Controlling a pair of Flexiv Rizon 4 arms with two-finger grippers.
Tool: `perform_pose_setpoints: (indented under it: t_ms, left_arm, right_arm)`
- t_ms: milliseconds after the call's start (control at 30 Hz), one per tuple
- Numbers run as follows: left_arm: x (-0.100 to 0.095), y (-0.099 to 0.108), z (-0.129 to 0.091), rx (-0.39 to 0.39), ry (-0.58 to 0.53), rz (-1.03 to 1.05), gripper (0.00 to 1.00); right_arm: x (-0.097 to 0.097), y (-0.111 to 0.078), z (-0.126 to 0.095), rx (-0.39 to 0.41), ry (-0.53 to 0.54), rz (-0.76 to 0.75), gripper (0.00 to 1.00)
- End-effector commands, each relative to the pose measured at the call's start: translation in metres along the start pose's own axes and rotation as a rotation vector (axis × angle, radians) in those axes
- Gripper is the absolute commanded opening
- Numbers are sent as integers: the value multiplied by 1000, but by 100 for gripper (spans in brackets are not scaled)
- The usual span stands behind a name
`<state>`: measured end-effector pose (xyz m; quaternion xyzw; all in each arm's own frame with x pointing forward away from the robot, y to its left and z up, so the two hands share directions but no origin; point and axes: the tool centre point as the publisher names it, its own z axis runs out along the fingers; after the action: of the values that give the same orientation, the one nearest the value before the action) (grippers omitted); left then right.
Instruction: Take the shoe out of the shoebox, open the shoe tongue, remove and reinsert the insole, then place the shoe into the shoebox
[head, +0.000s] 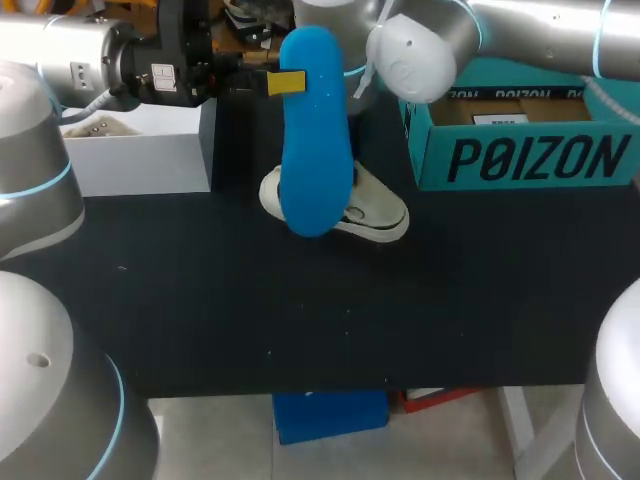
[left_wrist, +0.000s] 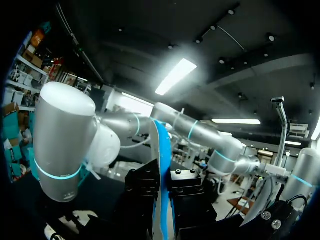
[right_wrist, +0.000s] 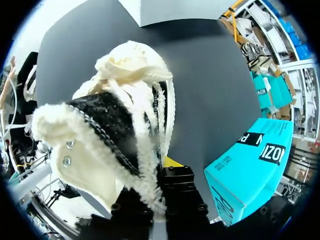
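The main risk, as I judge it, starts at the upper left of the head view. There the left claw (head: 287, 83) is clamped on one long edge of the flat bright-blue foam insole (head: 312, 150), close to its upper end. Most of the insole hangs free of that pinch. If the free length bends or pivots in the grip, its lower end could miss the shoe's mouth or buckle against the fleece.

Below it at centre, the cream-white fleece-trimmed shoe (head: 375, 215) rests on the black table (head: 300, 310). The right claw (right_wrist: 157, 180) looks closed on the shoe's soft fleecy collar edge, with one yellow tip showing and the other hidden under the fleece. That grip is soft, so a push from the insole could tip the shoe or pull the collar loose. Loose laces ahead of the claw could also snag. The two wrists work close together, so they might knock each other.

The insole's long axis runs from the top of the head view down to its centre, with the lower rounded end over the shoe. In the left wrist view it stands edge-on between the fingers. I cannot tell which end is the heel.

The shoe lies across the frame, slanting slightly down to the right. In the right wrist view its laced front runs ahead, away from the claw. The teal cardboard shoebox (head: 530, 155) sits at the upper right, well apart from the shoe.
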<state>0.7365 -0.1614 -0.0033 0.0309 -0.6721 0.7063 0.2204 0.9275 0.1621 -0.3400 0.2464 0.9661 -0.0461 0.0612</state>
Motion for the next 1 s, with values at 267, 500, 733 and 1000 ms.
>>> perform_pose_setpoints:
  t_ms: [267, 500, 733, 1000]
  left_arm:
    - [1, 1, 1, 2, -4, 1, 0]
    - [1, 1, 1, 2, -4, 1, 0]
    - [1, 1, 1, 2, -4, 1, 0]
    - [1, 1, 1, 2, -4, 1, 0]
  right_arm:
    - [3, -5, -12, 136, 2, 725, 0]
    - [10, -15, -11, 123, 69, 1052, 0]
    - [30, -19, -10, 94, 75, 1231, 0]
    - [59, -11, 3, 56, 70, 1245, 0]
